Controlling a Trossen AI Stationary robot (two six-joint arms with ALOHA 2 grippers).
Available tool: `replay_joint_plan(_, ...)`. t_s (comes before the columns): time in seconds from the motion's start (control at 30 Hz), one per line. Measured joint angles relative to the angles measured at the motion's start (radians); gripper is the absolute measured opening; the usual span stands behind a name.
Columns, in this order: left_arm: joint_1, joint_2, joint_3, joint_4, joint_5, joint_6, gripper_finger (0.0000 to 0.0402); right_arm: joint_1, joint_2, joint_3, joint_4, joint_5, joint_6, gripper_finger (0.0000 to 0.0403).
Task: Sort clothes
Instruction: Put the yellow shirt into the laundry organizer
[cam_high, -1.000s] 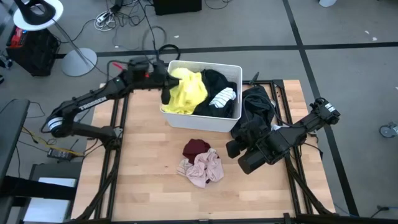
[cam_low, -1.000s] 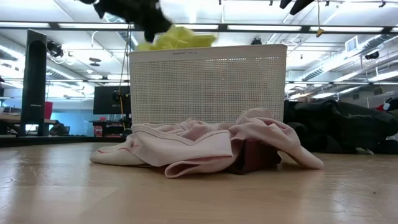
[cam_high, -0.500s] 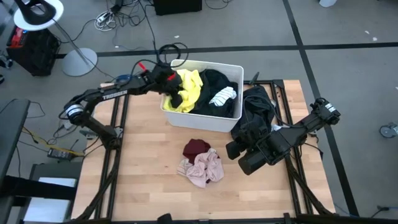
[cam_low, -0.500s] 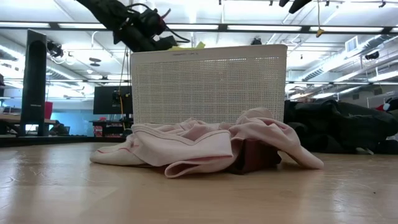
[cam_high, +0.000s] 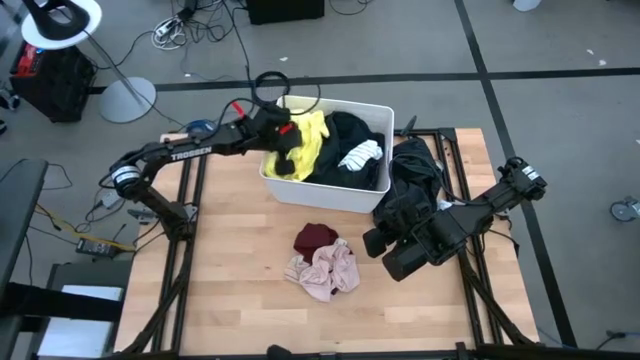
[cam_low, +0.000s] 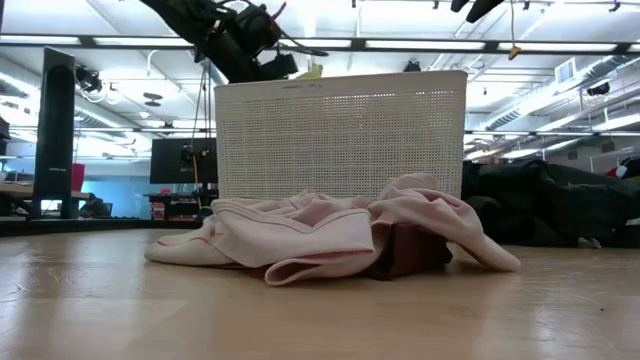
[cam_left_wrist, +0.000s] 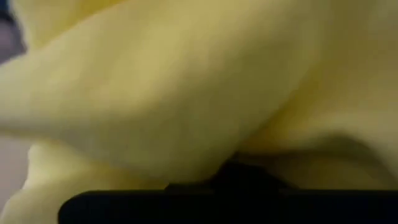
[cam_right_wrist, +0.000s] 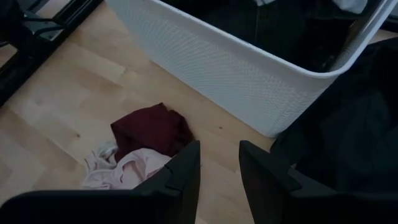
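A white bin (cam_high: 325, 197) at the table's far middle holds a yellow garment (cam_high: 312, 140), a black one (cam_high: 345, 128) and a white-striped one (cam_high: 358, 155). My left gripper (cam_high: 285, 152) is down in the bin's left end, on the yellow garment, which fills the left wrist view (cam_left_wrist: 186, 81). A maroon garment (cam_high: 315, 237) and a salmon pink one (cam_high: 325, 270) lie on the table in front of the bin. My right gripper (cam_right_wrist: 219, 165) is open and empty, hanging to the right of them.
A dark garment pile (cam_high: 410, 185) lies against the bin's right side, by my right arm. Bare wood (cam_high: 230, 270) shows at the table's near left. In the low view the pink garment (cam_low: 330, 235) lies before the bin wall (cam_low: 340, 140).
My left gripper has gone toward the table's right edge and down into the bin. The yellow garment, which stood above the rim and hung over the bin's near left side, now lies lower, inside the bin.
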Motion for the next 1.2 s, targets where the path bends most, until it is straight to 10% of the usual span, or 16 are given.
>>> replay_joint_plan(0.37, -0.021, 0.069, 0.003, -0.06, 0.061, 0.099, 0.0003, 0.0, 0.0, 0.0, -0.001, 0.0, -0.006, 0.0111)
replay_joint_plan(0.8, -0.016, 0.158, 0.011, -0.053, 0.067, -0.171, 0.0003, 0.0, 0.0, 0.0, -0.001, 0.0, -0.009, 0.0111)
replay_joint_plan(1.2, -0.017, 0.167, 0.315, -0.387, -0.063, -0.241, 0.0071, 0.0, 0.0, 0.0, 0.002, 0.0, -0.009, 0.0112)
